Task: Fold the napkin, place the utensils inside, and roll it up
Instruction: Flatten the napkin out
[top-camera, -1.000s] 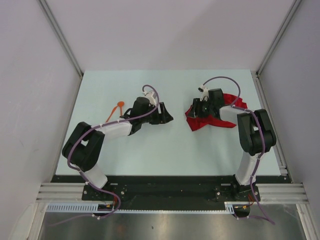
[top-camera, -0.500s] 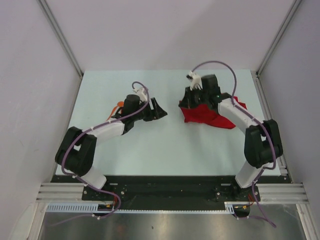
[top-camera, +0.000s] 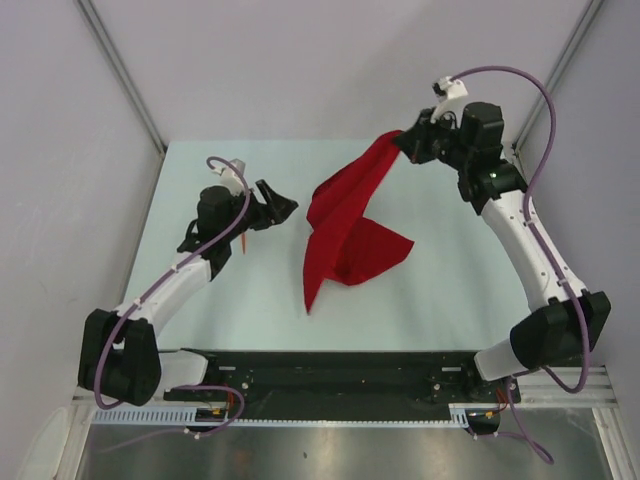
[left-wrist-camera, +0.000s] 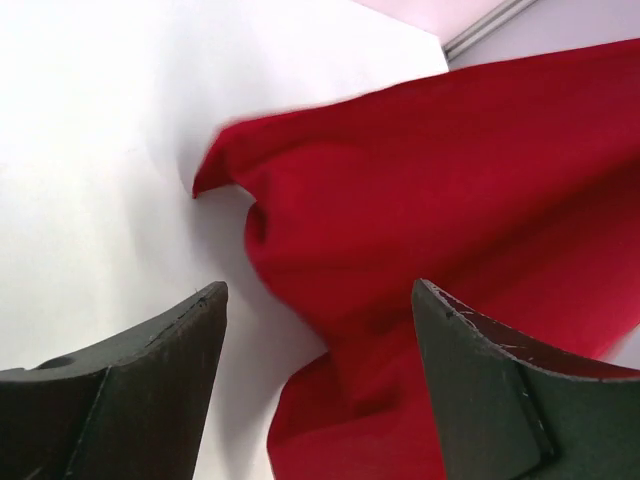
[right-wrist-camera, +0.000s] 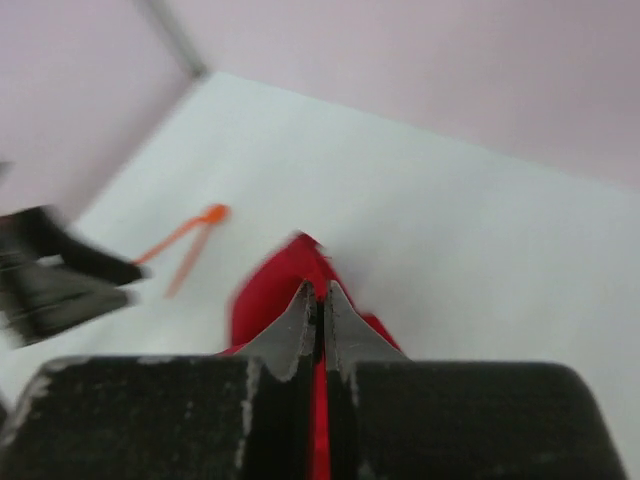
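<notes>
Red soft cloth napkin (top-camera: 350, 235), earlier bunched on the bench's (top-camera: 450, 290) right side, now hangs from the raised right tool (top-camera: 404, 144) clamping its corner, tail resting mid-bench. Left tool (top-camera: 280, 201) stands open, empty.

The napkin (top-camera: 345, 225) hangs from the right gripper (top-camera: 405, 143) above the far right of the worktop (top-camera: 440, 290), its lower part resting mid-worktop. The left gripper (top-camera: 280, 205) is just left of it. The utensils (right-wrist-camera: 210, 214) lie farther left, beneath the left arm.
</notes>
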